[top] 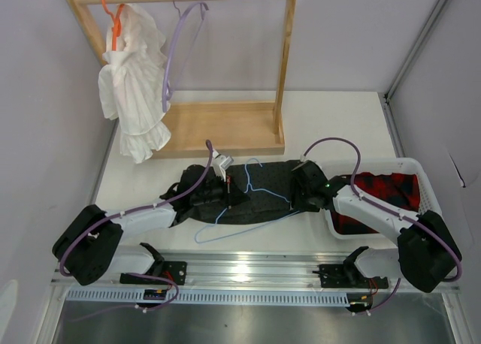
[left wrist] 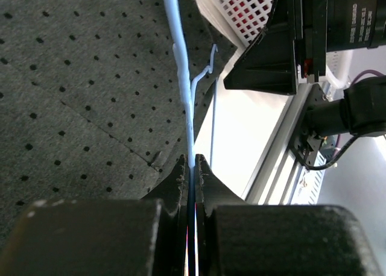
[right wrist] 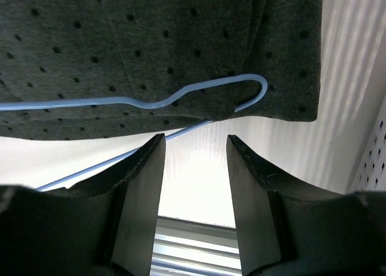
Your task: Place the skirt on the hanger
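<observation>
Dark skirt (top: 274, 177) flat on surface (top: 338, 126), centre of top view, between arms. Blue hanger (left wrist: 183, 77) lies across skirt, lower wire past its bottom edge. Left end effector (left wrist: 193, 167) pinched on hanger wire. Right end effector (right wrist: 192, 144) parted, holding nothing.

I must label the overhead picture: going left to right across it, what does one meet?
White garment → left gripper → right gripper → red-and-black plaid garment in the white basket. The skirt and light-blue hanger stretch across both grippers, so I leave them out.
</observation>
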